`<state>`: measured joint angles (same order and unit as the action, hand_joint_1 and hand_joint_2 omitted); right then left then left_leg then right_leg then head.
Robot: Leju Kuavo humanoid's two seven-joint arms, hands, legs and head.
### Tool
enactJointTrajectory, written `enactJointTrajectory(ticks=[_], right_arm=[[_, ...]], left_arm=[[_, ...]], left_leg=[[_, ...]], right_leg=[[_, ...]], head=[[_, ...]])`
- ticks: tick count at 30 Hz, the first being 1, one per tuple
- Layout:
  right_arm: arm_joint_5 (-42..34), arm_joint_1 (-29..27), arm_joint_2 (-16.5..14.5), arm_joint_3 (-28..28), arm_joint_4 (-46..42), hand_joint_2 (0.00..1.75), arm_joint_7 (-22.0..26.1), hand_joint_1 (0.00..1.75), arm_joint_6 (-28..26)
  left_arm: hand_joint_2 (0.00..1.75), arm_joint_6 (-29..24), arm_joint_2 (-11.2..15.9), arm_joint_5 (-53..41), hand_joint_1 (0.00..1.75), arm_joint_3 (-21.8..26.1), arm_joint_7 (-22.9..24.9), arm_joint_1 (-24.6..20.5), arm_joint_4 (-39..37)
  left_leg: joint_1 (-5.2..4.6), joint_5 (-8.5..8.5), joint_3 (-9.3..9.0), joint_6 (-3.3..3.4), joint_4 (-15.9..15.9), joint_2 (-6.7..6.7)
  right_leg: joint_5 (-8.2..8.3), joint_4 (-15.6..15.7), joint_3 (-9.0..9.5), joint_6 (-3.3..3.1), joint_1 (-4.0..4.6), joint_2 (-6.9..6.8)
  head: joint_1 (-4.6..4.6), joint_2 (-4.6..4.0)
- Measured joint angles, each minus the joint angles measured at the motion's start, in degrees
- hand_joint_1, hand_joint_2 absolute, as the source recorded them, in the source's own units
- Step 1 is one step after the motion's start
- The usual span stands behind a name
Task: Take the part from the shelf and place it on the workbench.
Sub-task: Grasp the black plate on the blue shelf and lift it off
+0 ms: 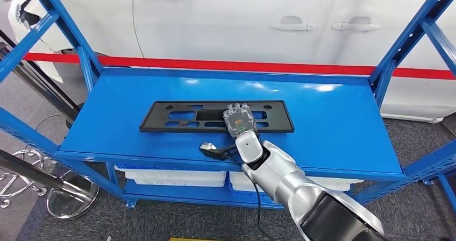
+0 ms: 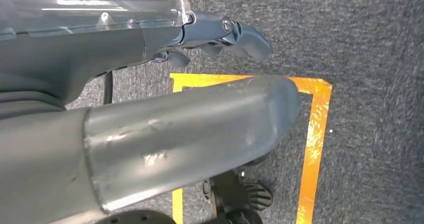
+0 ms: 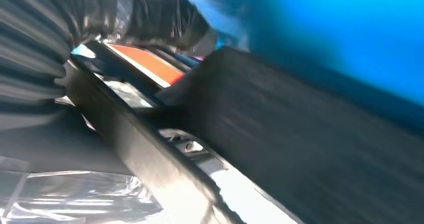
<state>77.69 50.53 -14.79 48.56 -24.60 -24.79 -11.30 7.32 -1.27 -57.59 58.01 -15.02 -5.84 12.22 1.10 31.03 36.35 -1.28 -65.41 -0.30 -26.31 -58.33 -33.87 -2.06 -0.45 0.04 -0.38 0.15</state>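
Right hand (image 1: 239,120) of mine holds the black part (image 1: 177,117) up off the blue shelf (image 1: 333,122); how firmly it grips, I cannot tell. Held off-centre, the long part could tilt and slip.

I'm reading no text, label, brand or number anywhere; nothing is showing legibly on the shelf (image 1: 333,122), the black part (image 1: 177,117) or the car (image 1: 242,26).
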Motion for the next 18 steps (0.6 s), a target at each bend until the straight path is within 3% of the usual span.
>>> enactJointTrajectory(ticks=[2,3,4,7,9,11,13,14,16,17,18], right_arm=[[-0.07,0.32,0.15,-0.70,0.89,1.75,-0.27,1.75,0.05],[-0.09,0.42,0.19,-0.96,1.22,1.75,-0.30,1.75,0.07],[-0.11,0.50,0.23,-1.25,1.51,1.75,-0.31,1.75,0.11],[-0.24,0.79,0.42,-2.15,2.10,1.75,-0.27,1.75,0.24],[-0.35,1.00,0.70,-2.88,2.44,1.75,-0.12,1.75,0.24],[-0.42,1.06,1.04,-3.64,2.80,1.75,0.20,1.75,-0.02],[-0.44,1.06,1.46,-4.37,3.08,1.75,0.70,1.75,-0.60],[-0.45,1.05,1.66,-4.74,3.18,1.75,1.01,1.75,-0.93],[-0.45,0.93,1.99,-5.43,3.36,1.75,1.60,1.75,-1.54],[-0.43,0.81,2.11,-5.80,3.42,1.75,1.90,1.75,-1.82],[-0.39,0.69,2.23,-6.15,3.47,1.75,2.11,1.75,-2.04]], left_arm=[[0.00,0.04,0.01,-0.02,0.00,0.00,0.10,-0.04,-0.01],[0.00,0.11,0.00,-0.04,0.00,0.00,0.13,-0.06,-0.01],[0.00,0.24,-0.01,-0.07,0.00,0.00,0.14,-0.12,-0.01],[0.00,0.95,0.00,-0.19,0.00,-0.01,-0.43,-0.50,0.00],[0.87,1.69,0.00,-0.40,0.00,-0.02,-1.74,-0.67,0.00],[1.75,2.27,0.00,-0.61,0.00,-0.04,-3.44,-0.68,0.00],[1.75,2.67,0.00,-0.73,0.00,-0.09,-4.74,-0.72,0.00],[1.75,2.91,0.00,-0.73,0.00,-0.10,-5.20,-0.76,0.00],[1.75,3.39,0.00,-0.63,0.00,-0.11,-5.69,-0.80,0.00],[1.75,3.58,0.00,-0.55,0.00,-0.11,-5.81,-0.78,0.00],[1.75,3.68,0.00,-0.49,0.00,-0.11,-5.81,-0.76,0.00]], left_leg=[[0.11,2.83,3.00,-0.33,-6.93,0.01],[0.17,3.01,3.61,-0.45,-8.46,0.01],[0.25,1.89,3.02,-0.52,-7.43,0.03],[0.38,-3.05,-2.52,-0.44,3.59,0.03],[0.17,-3.64,-4.24,0.05,7.14,-0.07],[0.03,-3.81,-4.26,0.80,7.33,-0.11],[0.16,-4.21,-4.27,1.62,7.66,0.04],[0.26,-4.40,-4.24,2.01,7.83,0.13],[0.20,-4.54,-4.01,2.44,7.85,0.27],[0.15,-4.56,-3.93,2.51,7.84,0.30],[0.11,-4.56,-3.91,2.54,7.82,0.31]], right_leg=[[0.01,-0.04,-0.03,-0.08,0.04,-0.05],[0.00,-0.10,-0.03,-0.09,0.04,-0.04],[-0.02,-0.20,-0.02,-0.05,0.02,-0.03],[-0.26,-0.71,-0.09,0.42,0.07,0.01],[-0.24,-0.88,-0.28,1.04,0.27,0.03],[0.00,-0.71,-0.30,1.65,0.33,0.08],[-0.96,-1.79,-0.69,2.19,0.20,0.12],[-2.36,-3.80,-1.58,2.44,0.13,0.14],[-6.25,-10.99,-4.93,2.79,0.04,0.11],[-7.52,-14.45,-6.55,2.88,0.03,0.11],[-7.80,-16.44,-7.51,2.91,0.03,0.10]], head=[[-0.01,0.00],[0.00,0.00],[-0.01,0.00],[0.00,0.00],[0.01,0.00],[0.01,0.00],[0.01,0.00],[0.02,0.00],[0.02,0.00],[0.02,0.00],[0.01,0.00]])
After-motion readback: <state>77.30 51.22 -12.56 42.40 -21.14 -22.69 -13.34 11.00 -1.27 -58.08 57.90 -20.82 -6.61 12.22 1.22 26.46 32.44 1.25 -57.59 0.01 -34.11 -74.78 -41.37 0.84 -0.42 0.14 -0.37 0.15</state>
